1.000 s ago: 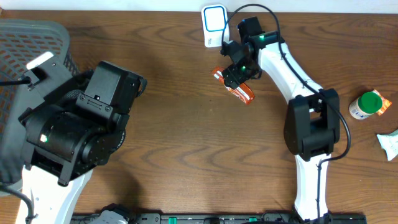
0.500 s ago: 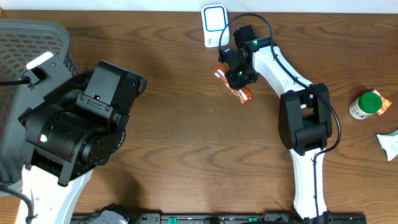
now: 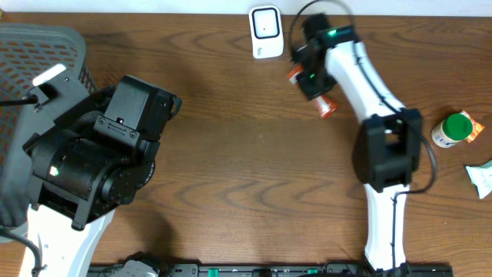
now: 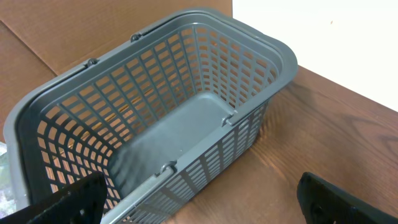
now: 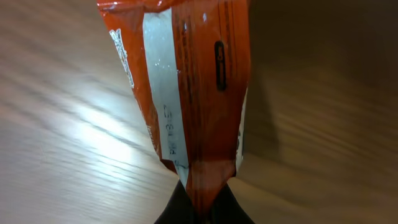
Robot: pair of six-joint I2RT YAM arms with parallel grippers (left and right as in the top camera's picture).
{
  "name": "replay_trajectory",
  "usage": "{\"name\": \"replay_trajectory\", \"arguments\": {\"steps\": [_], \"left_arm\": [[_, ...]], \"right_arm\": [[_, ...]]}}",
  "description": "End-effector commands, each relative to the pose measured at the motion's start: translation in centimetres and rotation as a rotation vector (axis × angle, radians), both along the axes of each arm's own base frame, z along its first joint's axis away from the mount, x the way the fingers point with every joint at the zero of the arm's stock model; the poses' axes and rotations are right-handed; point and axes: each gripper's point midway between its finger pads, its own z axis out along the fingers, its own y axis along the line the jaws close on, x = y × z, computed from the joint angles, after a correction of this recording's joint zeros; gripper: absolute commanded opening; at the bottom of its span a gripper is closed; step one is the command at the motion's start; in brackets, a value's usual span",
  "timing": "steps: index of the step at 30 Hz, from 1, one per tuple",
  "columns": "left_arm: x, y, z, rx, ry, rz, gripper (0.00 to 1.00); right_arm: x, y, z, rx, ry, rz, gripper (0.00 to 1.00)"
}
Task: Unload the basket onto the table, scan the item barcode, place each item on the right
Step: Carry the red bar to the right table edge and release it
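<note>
An orange foil snack packet (image 5: 199, 93) is clamped by its middle between the closed fingers of the right gripper (image 5: 202, 210). In the overhead view the packet (image 3: 327, 108) is seen at about 1 o'clock above the brown wooden table (image 3: 246, 185), just beside the white rectangular scanner stand (image 3: 265, 31), at its 4 o'clock. The fingers of the left gripper (image 4: 199, 208) are spread wide with nothing held, above the grey plastic mesh basket (image 4: 273, 46) at 10 o'clock. A green-capped bottle (image 3: 453, 128) is seen at 3 o'clock.
</note>
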Motion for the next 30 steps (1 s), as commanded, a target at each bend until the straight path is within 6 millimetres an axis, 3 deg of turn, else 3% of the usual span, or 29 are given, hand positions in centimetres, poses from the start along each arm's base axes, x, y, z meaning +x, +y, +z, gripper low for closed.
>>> {"name": "replay_trajectory", "arguments": {"steps": [1, 5, 11, 17, 26, 30], "left_arm": [[-0.5, 0.4, 0.0, 0.010, 0.015, 0.012, 0.98], [-0.5, 0.4, 0.0, 0.011, 0.015, 0.012, 0.98], [-0.5, 0.4, 0.0, 0.011, 0.015, 0.012, 0.98], [-0.5, 0.4, 0.0, 0.011, 0.015, 0.012, 0.98], [-0.5, 0.4, 0.1, 0.011, 0.015, 0.012, 0.98], [-0.5, 0.4, 0.1, 0.011, 0.015, 0.012, 0.98]], "right_arm": [[1.9, -7.6, 8.2, -0.162, -0.215, -0.199, 0.01], [1.6, -15.7, 10.0, -0.321, -0.267, -0.406, 0.01], [0.1, -25.3, 9.8, -0.348, -0.268, -0.669, 0.01], [-3.2, -35.1, 10.0, -0.352, -0.297, -0.967, 0.01], [-7.2, -43.0, 6.8, -0.188, -0.261, -1.172, 0.01], [-8.4, -44.9, 3.4, -0.162, -0.200, -1.217, 0.01]]}}
